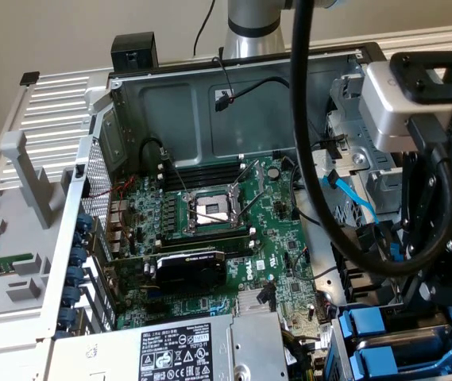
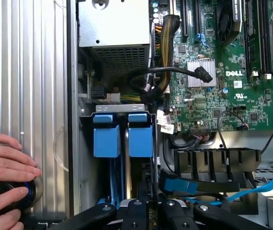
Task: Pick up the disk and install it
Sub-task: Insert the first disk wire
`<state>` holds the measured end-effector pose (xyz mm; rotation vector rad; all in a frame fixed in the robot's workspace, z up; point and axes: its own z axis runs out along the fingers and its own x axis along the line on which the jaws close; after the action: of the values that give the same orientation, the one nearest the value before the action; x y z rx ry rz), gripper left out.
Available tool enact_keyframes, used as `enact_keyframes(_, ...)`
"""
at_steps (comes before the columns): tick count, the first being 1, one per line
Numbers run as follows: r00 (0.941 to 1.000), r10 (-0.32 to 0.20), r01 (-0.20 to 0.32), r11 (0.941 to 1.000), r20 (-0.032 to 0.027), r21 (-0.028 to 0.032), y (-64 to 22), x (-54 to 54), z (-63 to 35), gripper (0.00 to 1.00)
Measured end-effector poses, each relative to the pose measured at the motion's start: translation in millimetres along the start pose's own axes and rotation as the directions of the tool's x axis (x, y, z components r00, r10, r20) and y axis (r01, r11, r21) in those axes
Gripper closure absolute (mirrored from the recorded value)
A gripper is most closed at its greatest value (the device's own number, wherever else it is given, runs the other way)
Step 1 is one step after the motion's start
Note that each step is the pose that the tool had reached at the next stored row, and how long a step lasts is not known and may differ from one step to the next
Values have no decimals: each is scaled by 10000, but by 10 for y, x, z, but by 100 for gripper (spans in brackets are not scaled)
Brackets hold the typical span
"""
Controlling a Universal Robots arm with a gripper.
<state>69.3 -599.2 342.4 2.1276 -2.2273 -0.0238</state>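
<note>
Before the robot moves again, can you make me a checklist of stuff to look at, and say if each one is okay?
1. Gripper shut near the blue carriers: ok, fingers drawn close together.
2. Disk held by the gripper: cannot tell.
3. Two blue carriers sitting side by side in the drive bay: ok.
4. Person's hand away from the arm: not ok, it rests on a round black device beside the case.
5. Black cable away from the carriers: ok.

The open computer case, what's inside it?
Inside the grey metal computer case lie a green circuit board, a silver power-supply box and two blue-fronted drive carriers side by side in their bay. The drives behind those blue fronts are hidden.
</note>
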Motion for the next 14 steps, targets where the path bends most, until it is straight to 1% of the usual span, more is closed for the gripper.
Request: enact_keyframes(14,10000,74,-74,10000,4,0,0,0,18,83)
